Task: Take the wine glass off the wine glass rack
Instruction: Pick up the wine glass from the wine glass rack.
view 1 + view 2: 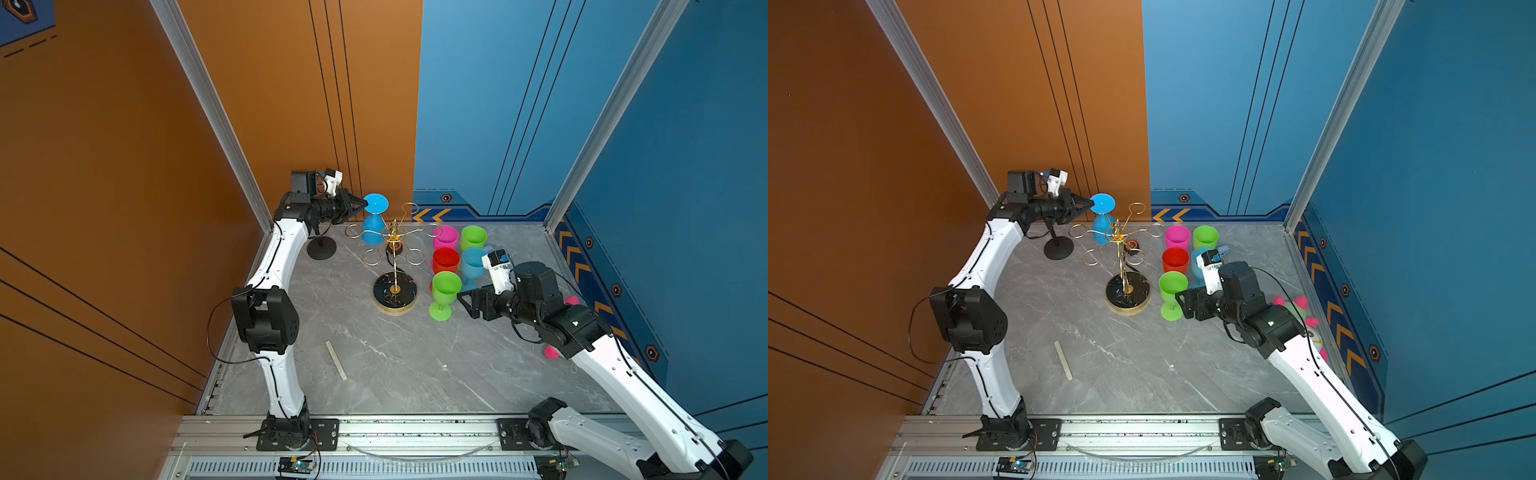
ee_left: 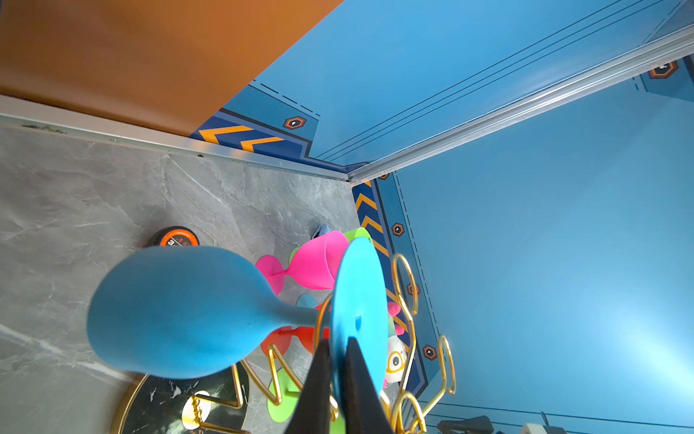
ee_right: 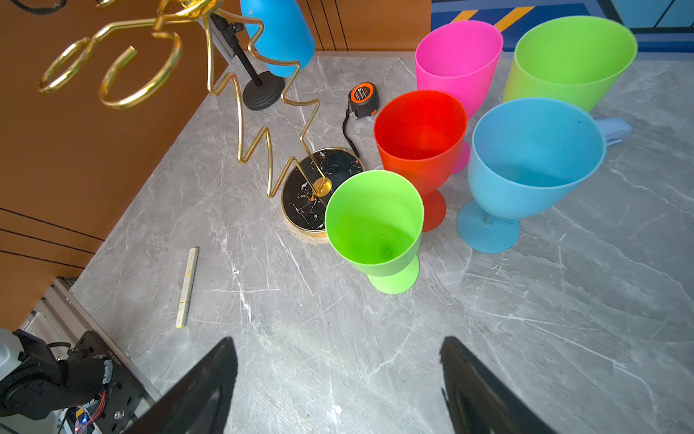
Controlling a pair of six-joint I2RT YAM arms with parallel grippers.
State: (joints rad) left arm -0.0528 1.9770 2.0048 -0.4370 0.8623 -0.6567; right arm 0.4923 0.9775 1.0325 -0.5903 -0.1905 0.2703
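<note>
Hanging upside down in a far-left ring of the wine glass rack [image 1: 395,289], the blue wine glass [image 1: 372,233] has its foot rim pinched by the closed left gripper [image 2: 338,344]. I think it should slide out through the ring's gap, kept level. The right gripper [image 3: 338,341] hangs wide open, empty. The table [image 1: 374,353] is grey marble, with an orange wall [image 1: 291,104] and a blue wall [image 1: 478,104] behind.

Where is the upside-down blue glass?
In both top views the blue glass hangs on the rear-left ring of the wine glass rack, its foot pinched by the left gripper.
</note>
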